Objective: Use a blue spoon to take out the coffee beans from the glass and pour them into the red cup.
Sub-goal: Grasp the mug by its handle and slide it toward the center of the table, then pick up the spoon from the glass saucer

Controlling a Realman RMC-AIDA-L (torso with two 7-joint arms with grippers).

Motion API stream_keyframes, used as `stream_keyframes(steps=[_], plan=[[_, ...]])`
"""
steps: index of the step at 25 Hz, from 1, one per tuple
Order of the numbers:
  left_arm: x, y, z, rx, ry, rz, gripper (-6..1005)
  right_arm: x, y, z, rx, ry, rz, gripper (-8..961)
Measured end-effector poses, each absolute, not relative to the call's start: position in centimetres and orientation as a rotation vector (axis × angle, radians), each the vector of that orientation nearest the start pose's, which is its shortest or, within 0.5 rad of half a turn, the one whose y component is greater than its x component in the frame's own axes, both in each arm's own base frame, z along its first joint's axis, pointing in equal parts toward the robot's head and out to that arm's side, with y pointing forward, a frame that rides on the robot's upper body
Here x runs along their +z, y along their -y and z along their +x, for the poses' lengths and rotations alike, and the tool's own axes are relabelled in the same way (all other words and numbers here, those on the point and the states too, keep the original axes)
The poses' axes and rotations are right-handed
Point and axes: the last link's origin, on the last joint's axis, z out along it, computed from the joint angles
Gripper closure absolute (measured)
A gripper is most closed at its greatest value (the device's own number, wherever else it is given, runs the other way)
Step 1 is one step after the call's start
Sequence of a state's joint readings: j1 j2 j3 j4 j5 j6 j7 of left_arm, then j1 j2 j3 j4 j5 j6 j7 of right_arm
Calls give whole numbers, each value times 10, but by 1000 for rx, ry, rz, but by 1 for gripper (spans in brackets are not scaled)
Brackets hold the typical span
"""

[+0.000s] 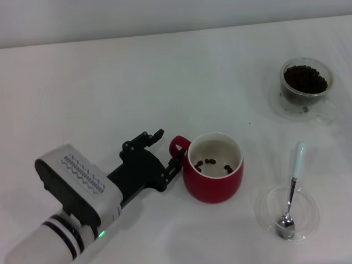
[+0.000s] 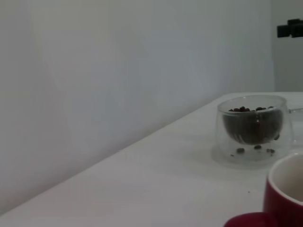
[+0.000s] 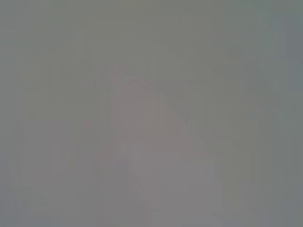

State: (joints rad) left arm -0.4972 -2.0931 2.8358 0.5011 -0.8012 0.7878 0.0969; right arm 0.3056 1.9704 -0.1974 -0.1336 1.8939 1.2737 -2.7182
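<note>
The red cup [image 1: 214, 183] stands in the middle of the table with several coffee beans [image 1: 211, 162] on its white bottom. My left gripper [image 1: 170, 146] is open at its left side, one finger on each side of the red handle [image 1: 176, 145]. The glass [image 1: 306, 82] sits far right, full of coffee beans [image 1: 304, 78]; it also shows in the left wrist view as the glass [image 2: 252, 124], beyond the red cup [image 2: 286, 194]. The blue spoon [image 1: 293, 185] lies free, its metal bowl in a flat clear dish [image 1: 267, 207]. The right gripper is out of view.
A few loose beans [image 2: 255, 149] lie in the base of the glass. A plain wall [image 1: 171, 12] closes the table's far edge. A black object [image 2: 289, 28] shows far off in the left wrist view. The right wrist view shows only a blank grey surface.
</note>
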Motion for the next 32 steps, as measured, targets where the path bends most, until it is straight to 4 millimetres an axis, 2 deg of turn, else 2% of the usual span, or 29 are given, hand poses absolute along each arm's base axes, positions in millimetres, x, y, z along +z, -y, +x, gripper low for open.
stream_keyframes(steps=[6,19,23,32], plan=[[-162,-268,-234,-556,216,-2370,441,91,-281,414,580,-535,-1455,244],[-147,-248,-248,-641,263,-2272,444,85,-278,410,596,-522,-1487,245],[-138,-245,-254,-670,262,-2219,445,85,-272,414,640,-586,-1484,246],[-114,-249,-268,-697,252,-2086,447,104,-247,430,722,-794,-1545,246]])
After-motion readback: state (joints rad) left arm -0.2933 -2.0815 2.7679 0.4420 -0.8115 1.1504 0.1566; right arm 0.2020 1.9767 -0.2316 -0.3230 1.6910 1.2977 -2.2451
